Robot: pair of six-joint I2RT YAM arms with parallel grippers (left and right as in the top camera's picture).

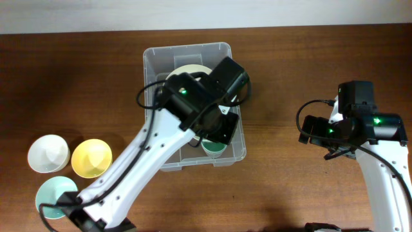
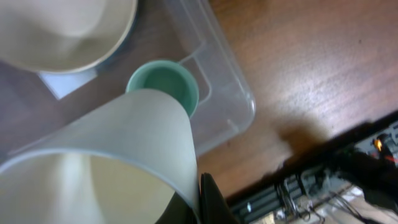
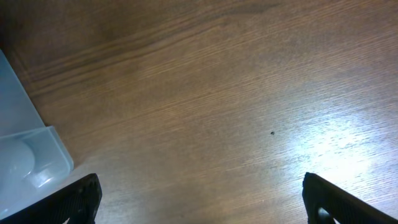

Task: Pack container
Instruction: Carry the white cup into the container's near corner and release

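Brown table (image 1: 77,77) from above, container (image 1: 154,61) at the far middle, under the left arm. Left wrist: left gripper (image 2: 198,200) apparently pinching a pale cup (image 2: 124,155) by its rim, above a green cup (image 2: 165,84) and a cream bowl (image 2: 62,31) inside. Could topple or jam on the cup if released this tilted. Right wrist: right gripper (image 3: 199,199) spread wide over wood, near the container's corner.

A pale cup (image 2: 106,162) fills the view from 6 to 9 o'clock, tilted, with a dark finger (image 2: 211,202) against its wall at 6. Just past its rim a green cup (image 2: 163,84) stands inside the container (image 2: 244,107), near the rounded corner. A cream bowl (image 2: 62,31) sits at 11 above a white label (image 2: 65,84). The table (image 2: 311,56) spans 1 to 3; cables (image 2: 311,186) show at 5.
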